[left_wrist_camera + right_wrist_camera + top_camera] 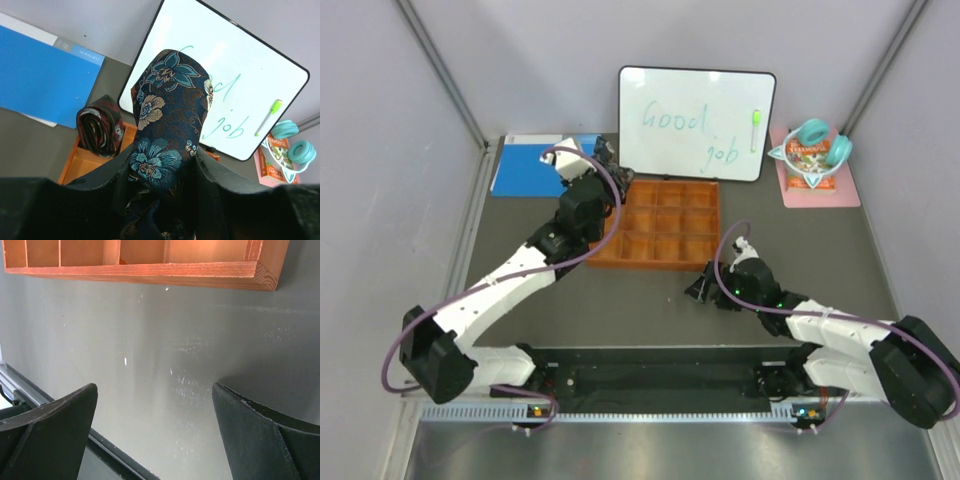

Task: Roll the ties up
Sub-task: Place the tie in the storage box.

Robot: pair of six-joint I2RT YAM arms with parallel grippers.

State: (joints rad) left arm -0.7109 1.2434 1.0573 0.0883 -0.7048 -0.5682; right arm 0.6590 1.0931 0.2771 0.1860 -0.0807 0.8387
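My left hand [162,175] is closed partway on the navy tie [170,110]. The floral coil stands up between the two fingers [117,175] and its rounded top pokes out past their tips. From the top camera that hand is over the far left corner of the tray [665,262], just in front of the whiteboard [695,120]. I cannot tell whether the navy tie touches the tray or hangs above it. The maroon tie [100,125] is already rolled and sits on edge in a cell at that same far left corner, just left of the navy one and apart from it. The blue folder [525,168] lies flat on the desk [620,310], left of the tray and against the back wall. My right hand [154,390] is spread wide with nothing in it, and its wrist camera shows only bare desk between the fingers. It sits low over the desk just near of the tray's near right corner, apart from the rim and well away from both ties. The headphones [812,135] rest on a pink mat at the far right.
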